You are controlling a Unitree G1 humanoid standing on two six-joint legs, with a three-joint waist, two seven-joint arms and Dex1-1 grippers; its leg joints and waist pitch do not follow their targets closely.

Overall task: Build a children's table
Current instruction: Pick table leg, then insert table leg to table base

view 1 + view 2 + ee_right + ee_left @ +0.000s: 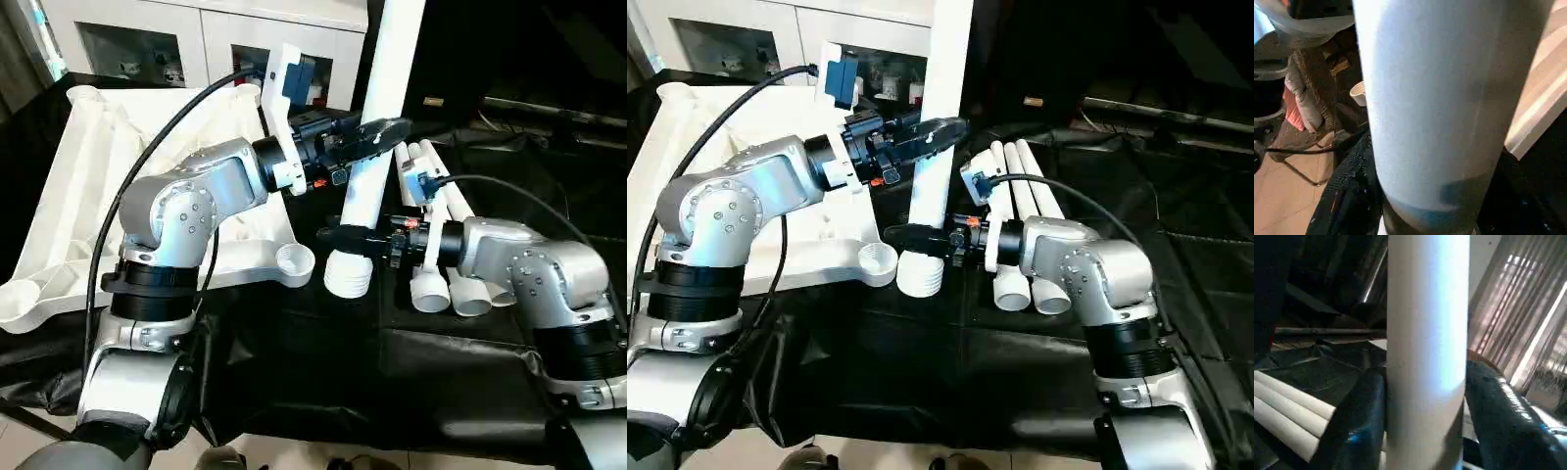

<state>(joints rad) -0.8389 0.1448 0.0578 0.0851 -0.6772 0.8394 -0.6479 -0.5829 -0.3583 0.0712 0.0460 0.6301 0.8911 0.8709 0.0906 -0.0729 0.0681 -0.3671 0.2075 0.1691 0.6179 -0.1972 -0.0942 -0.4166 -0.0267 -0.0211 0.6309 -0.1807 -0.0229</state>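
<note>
A white tapered leg (377, 147) is held nearly upright above the black-covered work surface (441, 382), with its wide ribbed end (349, 274) lowermost, just beside the round corner socket (295, 260) of the white tabletop (88, 186). The tabletop is laid ribbed side up at the robot's left, 1 of its far corners being near the white glass-door cabinet (206, 44). The leg is grasped at 2 heights: the left gripper (377, 132) is clamped around it higher up, and the right gripper (353, 235) is clamped around it low down, just above the ribbed end. In the left wrist view, the black fingers (1359, 426) are seen pressed against both sides of the tube, and in the right wrist view the fingers (1352, 196) are likewise seen on either side of it. 3 further white legs (446, 264) are laid side by side on the black cloth at the robot's right, behind the right gripper, their open ends turned toward the robot.
</note>
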